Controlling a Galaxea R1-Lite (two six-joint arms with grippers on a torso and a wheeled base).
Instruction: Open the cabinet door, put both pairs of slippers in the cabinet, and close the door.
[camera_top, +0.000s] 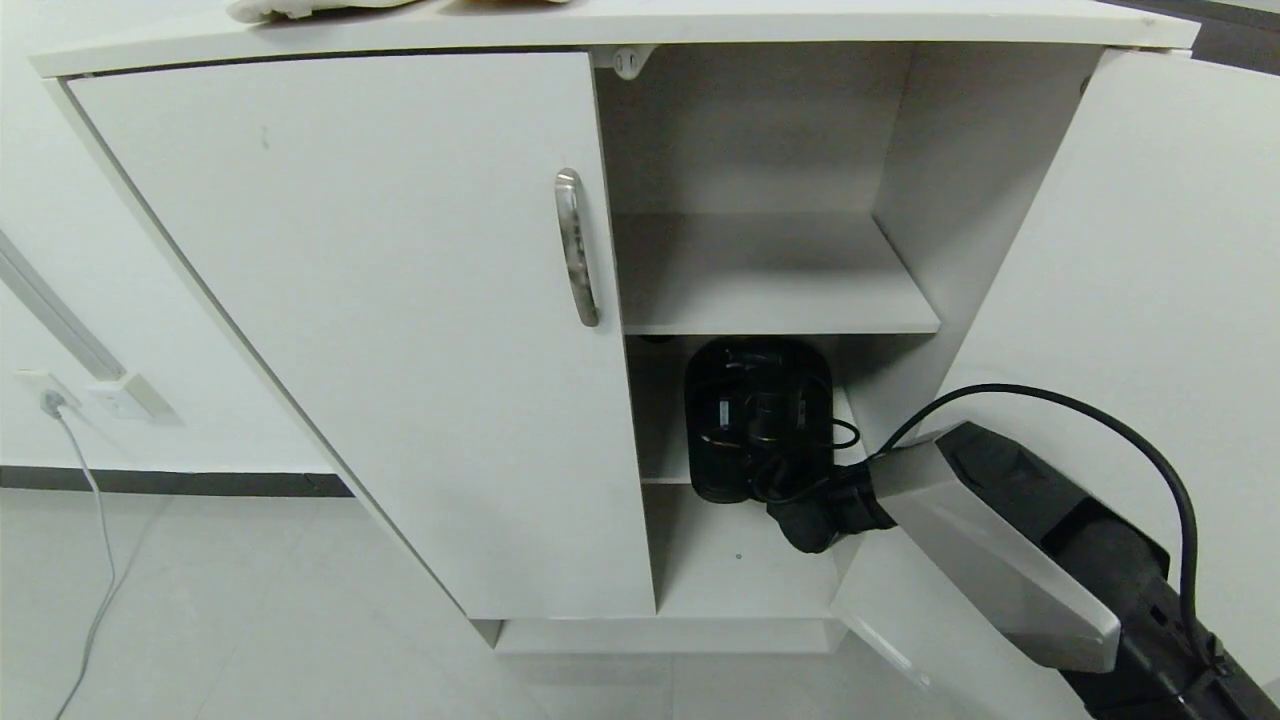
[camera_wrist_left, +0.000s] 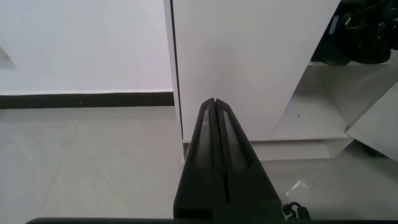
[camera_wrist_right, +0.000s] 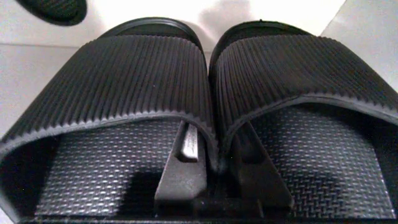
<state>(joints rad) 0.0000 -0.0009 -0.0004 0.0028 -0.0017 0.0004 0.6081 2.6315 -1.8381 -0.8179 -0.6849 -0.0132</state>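
Black ribbed slippers (camera_top: 757, 420), one pair held side by side, sit inside the cabinet (camera_top: 960, 200) at the lower shelf (camera_top: 662, 468), toes toward the back and heels near the shelf's front edge. The right door (camera_top: 1150, 300) stands open and the left door (camera_top: 380, 300) is shut. The step in hand appears to be placement of this pair. To do it well, push the pair far enough back that no heel overhangs the front edge and confirm that both soles bear flat on the shelf. Then release and draw the arm straight out, so that neither finger drags a strap along. The right claw (camera_wrist_right: 214, 152) is at a narrow opening. Its two fingers (camera_wrist_right: 186, 146) are inside the slippers, one under each strap, pinching the two adjoining inner walls together between them. The left claw (camera_wrist_left: 214, 109) hangs outside, low before the shut door, its fingers pressed together and holding nothing. Pale items (camera_top: 300, 8) lie on the cabinet top; whether they are the second pair cannot be told.
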